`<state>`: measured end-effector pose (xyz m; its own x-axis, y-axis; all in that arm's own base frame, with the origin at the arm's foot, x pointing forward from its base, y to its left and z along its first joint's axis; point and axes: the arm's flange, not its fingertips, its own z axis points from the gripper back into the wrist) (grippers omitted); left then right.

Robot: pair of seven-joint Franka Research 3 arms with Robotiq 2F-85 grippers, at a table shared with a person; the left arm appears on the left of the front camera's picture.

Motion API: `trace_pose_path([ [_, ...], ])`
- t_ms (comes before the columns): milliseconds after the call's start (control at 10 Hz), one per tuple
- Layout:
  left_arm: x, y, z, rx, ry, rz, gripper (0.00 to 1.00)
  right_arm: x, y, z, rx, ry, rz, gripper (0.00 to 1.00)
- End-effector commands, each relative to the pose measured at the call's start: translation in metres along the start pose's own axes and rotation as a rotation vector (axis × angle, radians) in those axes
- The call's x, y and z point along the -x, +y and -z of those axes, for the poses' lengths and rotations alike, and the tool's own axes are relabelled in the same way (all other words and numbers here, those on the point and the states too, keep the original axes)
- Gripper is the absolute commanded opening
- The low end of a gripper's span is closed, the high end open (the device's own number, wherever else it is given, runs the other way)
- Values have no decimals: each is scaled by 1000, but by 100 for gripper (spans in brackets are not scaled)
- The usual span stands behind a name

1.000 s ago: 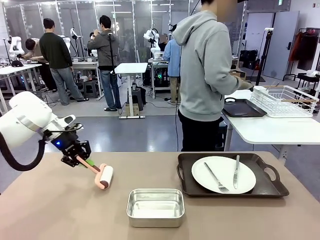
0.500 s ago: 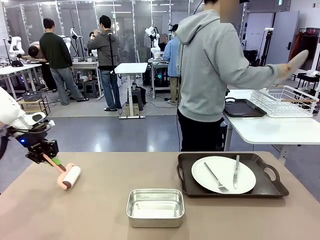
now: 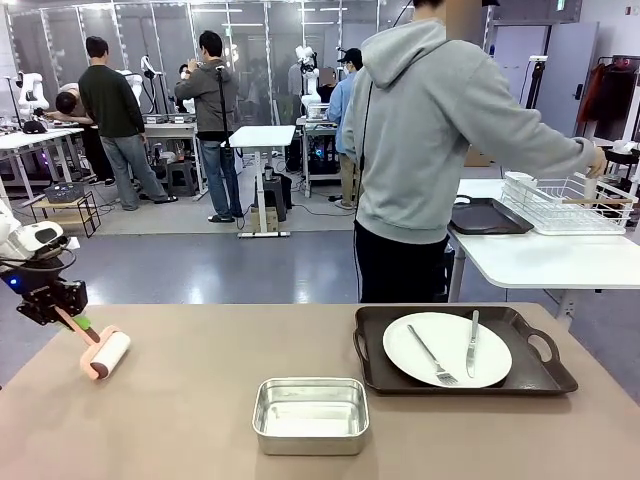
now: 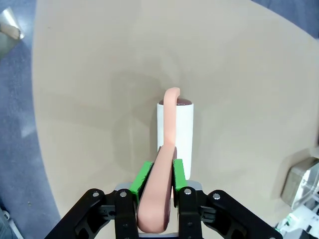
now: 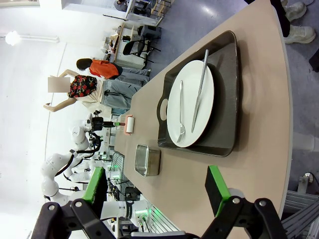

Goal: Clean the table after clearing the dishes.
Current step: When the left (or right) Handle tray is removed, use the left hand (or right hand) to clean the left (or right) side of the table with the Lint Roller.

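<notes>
Black fingers (image 4: 123, 211), green pads (image 4: 143, 178).

Viewed level across the table (image 3: 180, 420) from the robot's side; close and steeply down onto the roller (image 4: 183, 129) from the left wrist; higher, rolled sideways from the right wrist, sharing tray (image 5: 227, 99), pan (image 5: 147, 160) and roller with the front.

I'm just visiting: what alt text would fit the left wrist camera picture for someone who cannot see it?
The left gripper is shut on the pink handle of a white roller, whose drum appears to rest on the taupe table. A corner of a shiny steel pan shows at the right edge.
</notes>
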<state>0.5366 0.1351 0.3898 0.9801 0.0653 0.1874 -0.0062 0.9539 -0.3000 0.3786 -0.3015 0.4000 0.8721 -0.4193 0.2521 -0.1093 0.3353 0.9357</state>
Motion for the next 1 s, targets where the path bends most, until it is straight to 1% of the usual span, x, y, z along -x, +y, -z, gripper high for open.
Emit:
trace_pose_path([
  [0,24,28,30,-213,28,-15,22,2,3,0,-7,1,-3,100],
  [500,34,27,-15,-331,-8,-46,22,2,3,0,-7,1,-3,100],
  [700,38,9,-42,-352,-43,-25,22,2,3,0,-7,1,-3,100],
  [900,44,-8,-77,-399,-87,-5,22,2,3,0,-7,1,-3,100],
])
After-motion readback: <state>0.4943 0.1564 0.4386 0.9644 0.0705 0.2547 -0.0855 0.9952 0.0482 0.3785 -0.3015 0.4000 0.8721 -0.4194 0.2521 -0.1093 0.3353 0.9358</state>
